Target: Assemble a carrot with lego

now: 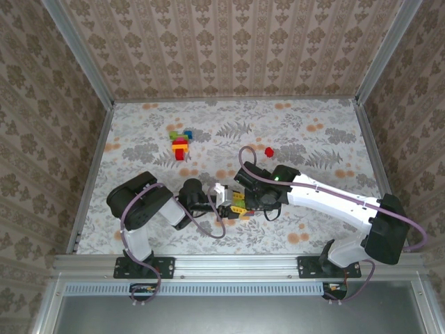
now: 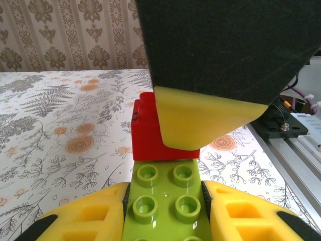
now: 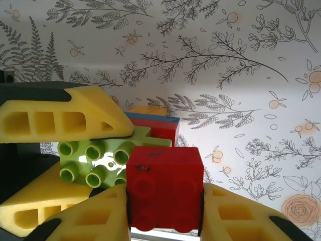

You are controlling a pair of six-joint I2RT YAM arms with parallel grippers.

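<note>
My left gripper (image 2: 165, 193) is shut on a lime green lego brick (image 2: 165, 201), studs facing the camera. My right gripper (image 3: 164, 196) is shut on a red lego brick (image 3: 165, 183) and holds it against the green brick's (image 3: 95, 160) far end. In the left wrist view the red brick (image 2: 148, 133) sits just beyond the green studs, partly under a yellow finger (image 2: 200, 120) of the right gripper. From above, both grippers meet near the table's front middle (image 1: 233, 202). A blue, red and orange brick stack (image 3: 158, 125) shows behind the green brick.
A small heap of loose lego bricks (image 1: 181, 142) lies at the back left of the flowered table. A single red brick (image 1: 269, 151) sits alone behind the right arm. The aluminium rail (image 1: 236, 261) runs along the near edge.
</note>
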